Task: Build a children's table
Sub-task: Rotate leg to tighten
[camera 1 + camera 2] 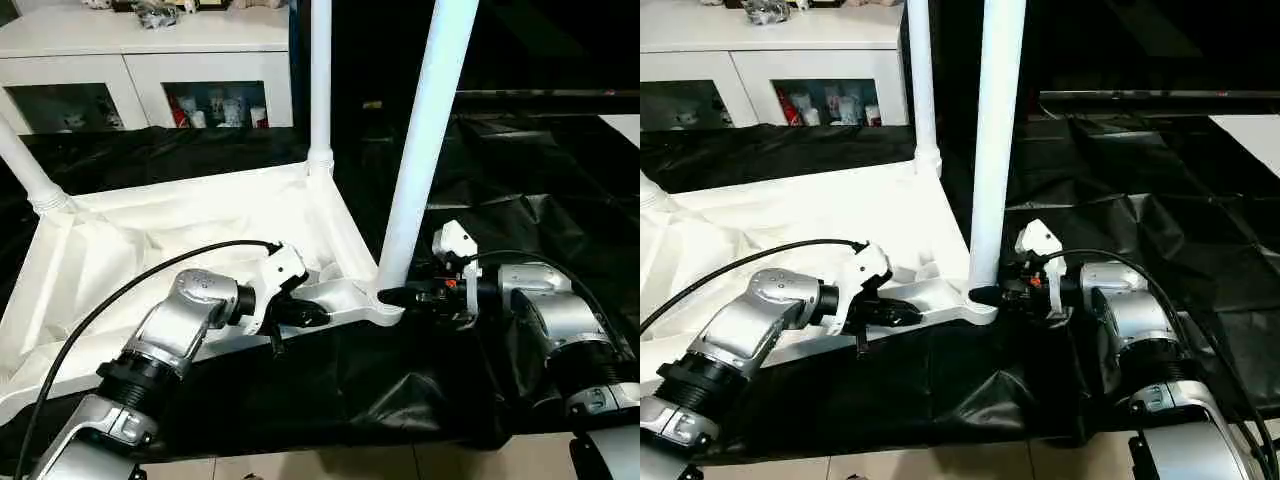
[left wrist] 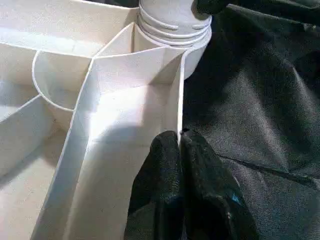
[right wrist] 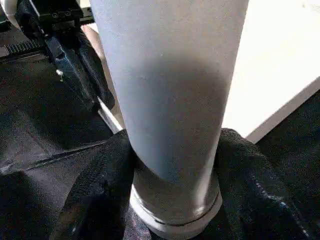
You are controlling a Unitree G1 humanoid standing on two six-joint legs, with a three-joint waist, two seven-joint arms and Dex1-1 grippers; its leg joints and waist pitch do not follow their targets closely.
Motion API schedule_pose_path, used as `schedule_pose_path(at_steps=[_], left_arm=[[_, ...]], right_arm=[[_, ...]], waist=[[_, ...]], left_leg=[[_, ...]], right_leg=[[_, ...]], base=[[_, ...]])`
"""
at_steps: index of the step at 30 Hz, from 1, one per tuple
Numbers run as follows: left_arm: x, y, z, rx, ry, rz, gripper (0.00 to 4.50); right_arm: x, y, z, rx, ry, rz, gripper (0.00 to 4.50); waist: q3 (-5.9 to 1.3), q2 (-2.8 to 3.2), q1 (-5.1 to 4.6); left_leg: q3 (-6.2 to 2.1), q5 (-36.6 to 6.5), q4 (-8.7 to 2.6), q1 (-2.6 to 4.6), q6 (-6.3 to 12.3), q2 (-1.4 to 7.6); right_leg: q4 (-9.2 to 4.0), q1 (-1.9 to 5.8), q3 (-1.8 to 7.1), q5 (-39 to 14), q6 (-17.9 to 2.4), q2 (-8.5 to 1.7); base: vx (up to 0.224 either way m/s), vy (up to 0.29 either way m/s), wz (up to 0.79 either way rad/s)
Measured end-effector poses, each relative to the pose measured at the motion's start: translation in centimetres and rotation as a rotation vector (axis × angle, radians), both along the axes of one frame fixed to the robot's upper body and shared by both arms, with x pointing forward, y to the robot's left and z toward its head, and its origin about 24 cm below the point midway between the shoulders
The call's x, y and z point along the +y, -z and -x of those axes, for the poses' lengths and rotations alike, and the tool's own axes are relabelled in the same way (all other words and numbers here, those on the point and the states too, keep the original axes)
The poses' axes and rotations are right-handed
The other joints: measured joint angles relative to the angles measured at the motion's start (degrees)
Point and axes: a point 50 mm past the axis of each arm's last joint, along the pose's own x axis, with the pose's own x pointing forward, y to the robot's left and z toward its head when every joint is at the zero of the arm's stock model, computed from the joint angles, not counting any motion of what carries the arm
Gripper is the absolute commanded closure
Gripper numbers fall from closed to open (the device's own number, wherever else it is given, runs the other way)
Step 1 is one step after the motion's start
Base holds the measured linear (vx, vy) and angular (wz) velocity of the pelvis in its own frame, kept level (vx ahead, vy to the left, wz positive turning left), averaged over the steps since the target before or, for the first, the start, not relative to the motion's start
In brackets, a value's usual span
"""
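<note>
Three legs stand in the upturned tabletop, left gripper pinching its rim, right gripper clasping the near leg; a fourth unseen.

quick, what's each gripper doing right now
Left gripper: shut on the tabletop's rim.
Right gripper: closed around the base of the near leg.

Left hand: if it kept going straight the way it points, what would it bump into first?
Probably the near table leg. The left hand is pinched on the tabletop's rim, pointing along it toward that leg's socket, with the right hand around the leg there.
</note>
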Motion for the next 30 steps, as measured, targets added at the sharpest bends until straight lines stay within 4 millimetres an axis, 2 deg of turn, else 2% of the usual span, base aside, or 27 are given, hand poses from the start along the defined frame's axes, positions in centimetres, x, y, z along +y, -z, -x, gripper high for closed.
schedule_pose_path(at_steps=[4,8,12,16,21,23,24,27,30], left_arm=[[-0.4,0.1,-0.1,-0.004,-0.02,0.018,4.5],[-1.2,0.6,-0.9,-0.021,-0.111,0.031,4.5],[-2.4,0.8,-2.0,-0.053,-0.219,0.021,4.5],[-3.5,1.0,-2.6,-0.085,-0.287,0.004,4.5],[-3.8,1.3,-2.7,-0.102,-0.296,-0.021,4.5],[-3.8,1.3,-2.7,-0.108,-0.29,-0.022,4.5],[-3.8,1.3,-2.7,-0.109,-0.288,-0.023,4.5],[-3.7,1.2,-2.7,-0.11,-0.274,-0.029,4.5],[-3.4,1.1,-2.7,-0.106,-0.256,-0.029,4.5]], right_arm=[[0.2,0.2,0.2,-0.004,0.008,-0.003,2.48],[0.5,1.0,-0.2,-0.03,0.169,-0.015,2.49],[1.9,2.2,-1.2,-0.059,0.423,-0.04,2.52],[3.8,2.8,-1.8,-0.046,0.652,-0.085,2.52],[5.0,3.1,-1.9,-0.042,0.737,-0.087,2.52],[5.2,3.1,-1.9,-0.053,0.737,-0.086,1.96],[5.2,3.1,-1.9,-0.054,0.737,-0.086,1.96],[5.3,2.9,-1.7,-0.053,0.711,-0.107,1.63],[5.1,2.7,-1.7,-0.051,0.67,-0.111,1.36]], waist=[[-0.03,0.0,0.17],[-0.04,-0.07,0.34],[0.02,-0.14,-0.78],[0.0,0.0,-1.8],[0.28,0.54,-3.07],[0.54,1.02,-3.52],[0.57,1.02,-3.65],[0.63,1.06,-3.92],[0.65,1.07,-3.94]], left_leg=[[0.0,0.0,0.0,0.03,0.0,0.0],[0.0,0.0,0.03,0.46,0.0,-0.02],[-0.04,0.0,-0.04,0.98,-0.02,-0.09],[-0.62,0.0,-0.37,1.06,-0.02,-0.16],[-1.12,0.0,-0.75,1.45,0.02,-0.11],[-1.51,0.0,-0.88,1.42,0.04,-0.1],[-1.52,0.0,-0.88,1.41,0.04,-0.13],[-1.5,-0.1,-0.91,1.65,0.06,-0.25],[-1.52,-0.1,-1.12,1.73,0.06,-0.28]], right_leg=[[0.0,0.04,0.01,0.0,0.0,0.0],[0.0,0.46,0.02,-0.1,0.2,-0.02],[-0.21,0.83,-0.01,-0.2,0.3,-0.05],[-1.41,1.23,-0.7,-0.2,0.3,-0.05],[-3.39,2.11,-1.91,-0.2,0.4,-0.13],[-4.21,2.9,-2.63,-0.2,0.4,-0.25],[-4.18,2.99,-2.63,-0.3,0.5,-0.31],[-4.15,2.81,-2.71,-0.3,0.5,-0.48],[-4.15,2.83,-3.39,-0.3,0.5,-0.95]], base=[[0.0,0.0,0.0],[0.0,0.0,0.0],[0.0,0.0,0.0],[0.0,0.0,0.0],[0.0,0.0,0.0],[0.0,0.0,0.0],[0.0,0.0,0.0],[0.0,0.0,0.0],[0.0,0.0,0.0]])
